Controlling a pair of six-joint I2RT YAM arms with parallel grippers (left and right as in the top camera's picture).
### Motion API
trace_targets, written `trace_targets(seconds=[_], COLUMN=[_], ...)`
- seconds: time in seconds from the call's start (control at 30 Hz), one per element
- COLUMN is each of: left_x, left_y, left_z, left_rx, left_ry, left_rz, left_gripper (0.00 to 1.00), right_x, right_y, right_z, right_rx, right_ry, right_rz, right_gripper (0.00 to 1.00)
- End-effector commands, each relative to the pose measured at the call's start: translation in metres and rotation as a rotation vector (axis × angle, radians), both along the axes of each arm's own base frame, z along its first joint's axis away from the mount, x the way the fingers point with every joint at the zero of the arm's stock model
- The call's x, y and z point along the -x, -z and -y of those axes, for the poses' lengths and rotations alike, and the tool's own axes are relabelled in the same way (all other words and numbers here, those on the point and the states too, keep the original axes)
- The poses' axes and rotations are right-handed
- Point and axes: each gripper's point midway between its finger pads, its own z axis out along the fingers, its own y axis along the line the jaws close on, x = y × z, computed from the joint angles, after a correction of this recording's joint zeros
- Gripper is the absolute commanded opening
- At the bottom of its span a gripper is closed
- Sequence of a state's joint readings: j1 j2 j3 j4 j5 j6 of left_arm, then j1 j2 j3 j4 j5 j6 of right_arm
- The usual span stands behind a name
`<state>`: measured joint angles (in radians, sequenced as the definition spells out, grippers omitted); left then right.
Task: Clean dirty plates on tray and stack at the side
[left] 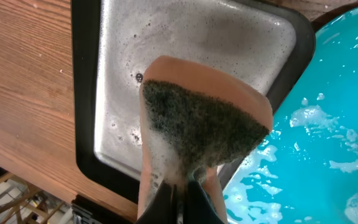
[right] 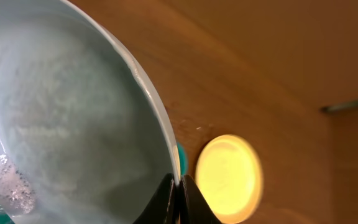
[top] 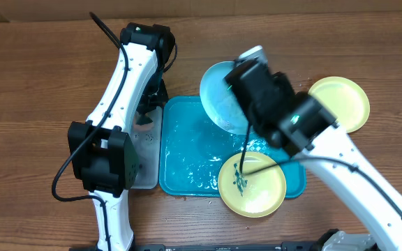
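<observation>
Smears darken the yellow-green plate (top: 257,189) overhanging the turquoise tray's (top: 183,146) near rim. Beyond, the right gripper (right: 179,198) pinches the light blue plate's (right: 61,106) rim above the tray. The clean yellow-green plate (top: 339,103) lies to its right, nearest this arm. The left gripper (left: 182,200) clamps a sponge (left: 197,124).

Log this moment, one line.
left hand shut on sponge; right hand shut on blue plate; smeared yellow plate on turquoise tray edge; other yellow plate on table

Glossy wet plastic tray (top: 187,150), wood-grain table (top: 33,84)
</observation>
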<state>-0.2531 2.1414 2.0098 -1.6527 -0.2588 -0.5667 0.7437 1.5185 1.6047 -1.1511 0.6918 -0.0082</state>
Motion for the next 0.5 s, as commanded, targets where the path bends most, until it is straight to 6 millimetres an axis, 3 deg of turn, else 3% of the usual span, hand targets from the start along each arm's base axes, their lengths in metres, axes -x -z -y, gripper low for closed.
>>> trace_targets(seconds=[0.0,0.2,0.47], left_x=[-0.005,-0.006,-0.006], left_y=[-0.013,-0.013,-0.013], left_z=[-0.004,-0.003,-0.003], left_rx=[0.001,0.007,0.007], left_ry=[0.016,0.033,0.035], left_rz=[0.041,0.037,0.037], left_gripper=[0.04,0.04,0.04], right_x=[0.006,0.017,0.021], right_y=[-0.046,-0.073,-0.088], right_z=[0.009,0.01,0.018], right_rx=[0.198,0.326,0.441], right_ry=[0.044,0.09,0.111], right_rz=[0.2,0.331,0.377], right_gripper=[0.04,0.04,0.04])
